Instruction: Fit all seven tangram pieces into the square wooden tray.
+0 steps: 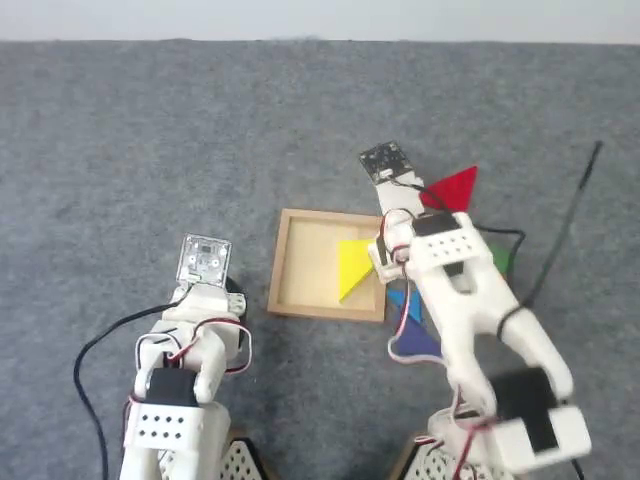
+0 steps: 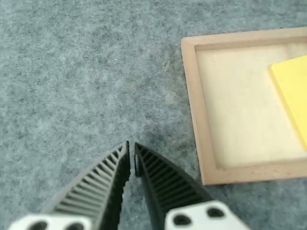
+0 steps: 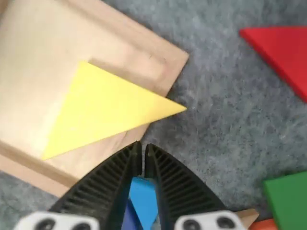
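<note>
Both hands idle, one piece at the tray.

I see the square wooden tray [image 1: 300, 300] at centre frame on the grey bench [image 1: 120, 150]. The yellow triangle [image 1: 352, 265] sits against the tray's right side, and my right wrist view shows one tip poking out over the rim at a corner. The red triangle [image 1: 452, 188], green piece [image 1: 500, 258] and blue piece [image 1: 405, 300] lie on the bench right of the tray, partly under the right arm. Left hand [image 2: 132, 148], lower left of the frame, is just beside the tray's left rim, fingers together on nothing. Right hand [image 3: 143, 148] is also pressed together and empty, over the blue piece near the yellow tip.
</note>
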You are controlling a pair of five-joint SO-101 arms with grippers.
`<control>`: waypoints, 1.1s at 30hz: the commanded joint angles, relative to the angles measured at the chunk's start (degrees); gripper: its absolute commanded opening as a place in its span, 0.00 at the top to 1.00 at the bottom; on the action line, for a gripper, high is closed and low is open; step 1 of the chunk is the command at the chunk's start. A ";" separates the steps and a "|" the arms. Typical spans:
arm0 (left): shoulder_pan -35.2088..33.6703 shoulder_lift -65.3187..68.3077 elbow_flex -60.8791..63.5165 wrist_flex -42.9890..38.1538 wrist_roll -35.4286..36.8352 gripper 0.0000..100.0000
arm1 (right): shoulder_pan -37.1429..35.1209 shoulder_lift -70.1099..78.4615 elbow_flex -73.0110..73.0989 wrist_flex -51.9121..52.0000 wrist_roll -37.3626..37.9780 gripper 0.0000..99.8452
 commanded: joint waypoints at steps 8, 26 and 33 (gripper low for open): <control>-0.26 -0.70 -0.48 0.09 0.26 0.98 | 0.57 10.24 -12.40 -1.10 0.88 0.98; -0.26 -0.70 -0.48 0.09 0.26 0.98 | -2.33 22.46 -29.01 1.27 2.46 0.98; -0.26 -0.70 -0.48 0.09 0.26 0.98 | -10.24 21.05 -30.15 0.66 2.20 0.98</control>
